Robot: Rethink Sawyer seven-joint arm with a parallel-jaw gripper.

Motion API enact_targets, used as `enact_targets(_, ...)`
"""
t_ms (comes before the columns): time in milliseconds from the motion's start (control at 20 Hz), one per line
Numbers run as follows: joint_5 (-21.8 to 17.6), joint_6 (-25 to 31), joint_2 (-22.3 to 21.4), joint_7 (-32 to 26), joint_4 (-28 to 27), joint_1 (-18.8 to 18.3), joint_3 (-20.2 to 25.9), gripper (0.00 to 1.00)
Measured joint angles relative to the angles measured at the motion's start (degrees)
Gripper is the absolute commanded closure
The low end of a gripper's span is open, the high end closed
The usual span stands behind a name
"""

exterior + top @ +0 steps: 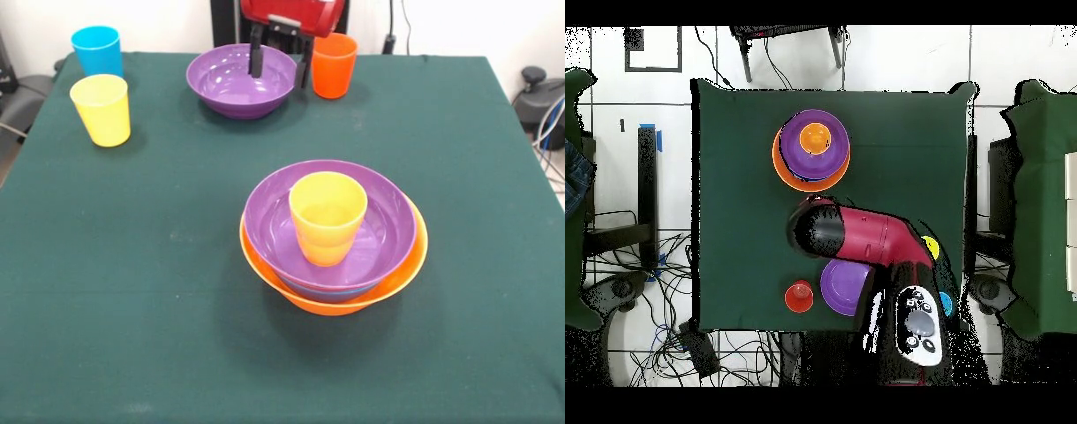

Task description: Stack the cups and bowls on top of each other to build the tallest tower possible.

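- High over the middle of the table, the claw (281, 64) hangs with its two dark fingers spread apart and nothing between them.
- From the front, one finger (256, 58) shows against the loose purple bowl (240, 81); the other shows outside that bowl's rim, in the gap beside the red-orange cup (335, 65).
- Just in front of the claw, on the green table (132, 291), stands the tower (334, 237): an orange bowl (406, 269) at the bottom, a second purple bowl (388, 212) nested in it, and an upright yellow-orange cup (327, 216) inside that.
- A sliver of blue shows between the stacked bowls.
- Off to the claw's other side, past the loose bowl, a light blue cup (97, 50) and a yellow cup (101, 109) stand near each other, upright.
- From above, the red arm (865, 235) covers part of the loose bowl.
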Motion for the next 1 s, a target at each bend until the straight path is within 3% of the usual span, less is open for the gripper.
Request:
enact_targets(600, -0.6, -4.4, -4.2, 0.0, 6.5, 2.2, -0.4, 0.00)
enact_targets(1000, -0.6, -7.4, -5.6, 0.0, 10.6, 0.0, 0.9, 0.00)
